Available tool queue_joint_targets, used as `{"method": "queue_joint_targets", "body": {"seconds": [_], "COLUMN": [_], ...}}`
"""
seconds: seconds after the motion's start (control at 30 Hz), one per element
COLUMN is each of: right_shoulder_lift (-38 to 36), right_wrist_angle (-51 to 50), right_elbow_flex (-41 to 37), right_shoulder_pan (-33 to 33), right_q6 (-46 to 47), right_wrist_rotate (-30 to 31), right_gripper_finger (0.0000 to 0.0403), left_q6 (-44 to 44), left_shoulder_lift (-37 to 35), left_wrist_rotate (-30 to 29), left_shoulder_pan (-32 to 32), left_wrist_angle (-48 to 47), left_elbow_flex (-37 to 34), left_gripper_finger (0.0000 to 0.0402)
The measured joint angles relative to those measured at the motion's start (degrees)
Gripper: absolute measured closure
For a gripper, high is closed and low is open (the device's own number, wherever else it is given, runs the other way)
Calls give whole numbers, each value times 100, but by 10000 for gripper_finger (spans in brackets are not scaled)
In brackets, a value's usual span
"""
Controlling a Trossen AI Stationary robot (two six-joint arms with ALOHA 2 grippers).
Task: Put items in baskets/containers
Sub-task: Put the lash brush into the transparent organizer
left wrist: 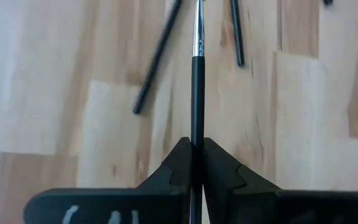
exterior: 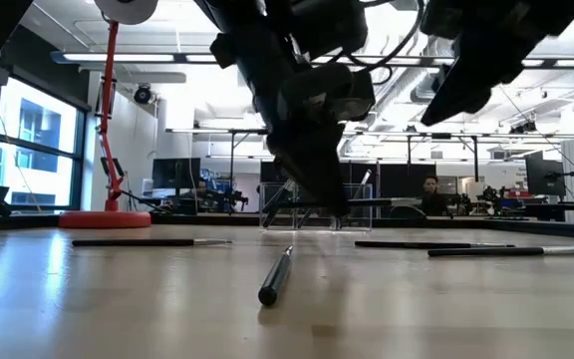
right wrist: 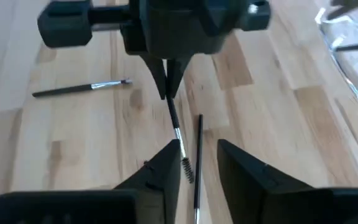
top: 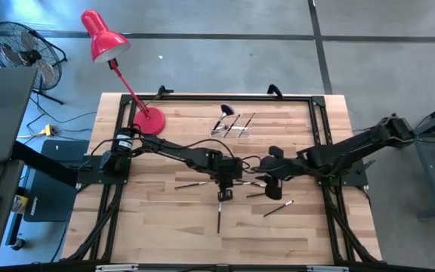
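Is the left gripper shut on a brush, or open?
Shut: the left gripper pinches a dark-handled brush, its jaws closed on the handle.

Table (top: 165,227): light wood.
Loose brushes (top: 278,208): scattered around both pincers.
Clear holder (top: 232,128): beyond them.
Lamp base (top: 149,121): far corner.

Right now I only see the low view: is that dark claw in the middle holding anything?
Observer: Yes. The left gripper is shut on a thin black-handled makeup brush with a silvery ferrule.
Operator: And the other claw?
Observer: The right gripper is open, well above that brush's spiral bristle tip.
Operator: Is anything put away already?
Observer: From above, the small clear plastic holder has several brushes in it, one with a dark fan head.
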Motion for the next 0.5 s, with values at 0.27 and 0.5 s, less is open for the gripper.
{"method": "queue_joint_targets", "body": {"seconds": [0.27, 0.5], "right_shoulder_lift": [-585, -682], "right_wrist_angle": [-913, -1301], "right_elbow_flex": [-21, -23], "right_shoulder_pan": [605, 1201], "right_q6": [558, 879], "right_wrist_rotate": [384, 748], "right_gripper_finger": [288, 305], "left_q6": [-610, -1558], "left_shoulder_lift": [-413, -1527], "left_wrist_rotate": [-86, -891], "left_shoulder_pan": [0, -36], "left_wrist_angle": [901, 3122], "left_elbow_flex": [-912, -2697], "left_gripper_finger": [391, 391]}}
